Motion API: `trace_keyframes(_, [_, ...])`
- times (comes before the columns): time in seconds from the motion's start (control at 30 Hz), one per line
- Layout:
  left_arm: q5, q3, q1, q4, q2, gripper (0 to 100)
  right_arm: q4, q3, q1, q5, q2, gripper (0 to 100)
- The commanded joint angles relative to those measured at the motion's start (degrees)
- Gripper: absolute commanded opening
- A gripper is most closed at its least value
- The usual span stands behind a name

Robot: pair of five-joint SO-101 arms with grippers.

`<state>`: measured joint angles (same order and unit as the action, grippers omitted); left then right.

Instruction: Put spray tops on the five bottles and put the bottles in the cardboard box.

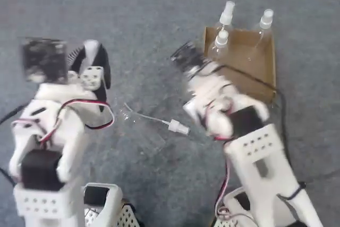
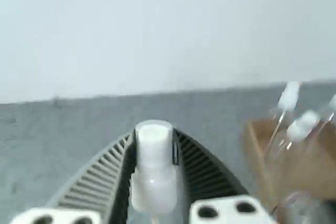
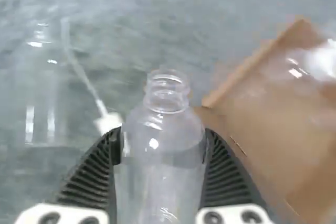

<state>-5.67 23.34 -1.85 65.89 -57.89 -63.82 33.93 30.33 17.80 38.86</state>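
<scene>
Left gripper [image 2: 154, 140] clamped on white spray top [image 2: 153, 174], held upright. Right gripper [image 3: 161, 137] clamped on uncapped clear bottle [image 3: 164, 171], neck up, just beside cardboard box [image 1: 265, 70]. 3 capped bottles [image 1: 221, 38] stand in box. 1 bare bottle [image 1: 139, 126] lies on grey table [image 1: 133, 35] between arms, loose spray top [image 1: 178, 127] beside it.

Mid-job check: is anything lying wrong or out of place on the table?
Yes. Between the two arms a clear bottle lies on its side on the grey mat, uncapped. A loose spray top lies beside it, its tube running toward the bottle's neck. Nothing looks spilled or broken.
</scene>
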Motion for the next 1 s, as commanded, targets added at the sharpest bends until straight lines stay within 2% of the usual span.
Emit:
trace_keyframes(0.0, [-7.82, -7.08, -0.18, 0.0, -1.05, 1, 4.35, 1.49, 5.49, -0.7, 2.95, 0.6])
trace_keyframes(0.17, [-13.89, -8.04, -2.02, -2.37, -1.05, 1, 9.1, 9.05, 12.79, 3.52, 3.47, 0.7])
trace_keyframes(0.33, [-18.37, -7.78, -4.75, -6.77, -0.97, 1, 22.37, 15.91, 17.1, 4.4, 3.82, 0.6])
trace_keyframes(0.47, [-18.99, -5.85, -4.66, -6.95, -0.79, 1, 32.31, 21.01, 17.89, -1.58, 6.11, 0.6])
trace_keyframes(0.57, [-18.99, -1.98, -4.66, -8.79, -0.97, 1, 34.33, 22.95, 17.71, -5.27, 8.84, 0.6])
trace_keyframes(0.7, [-19.08, 1.45, -3.96, -12.57, -1.05, 1, 34.33, 23.82, 17.71, -5.98, 10.42, 0.6])
trace_keyframes(0.97, [-19.08, 2.33, 0.35, -13.1, -0.62, 1, 33.98, 23.82, 17.71, -6.07, 10.42, 0.6])
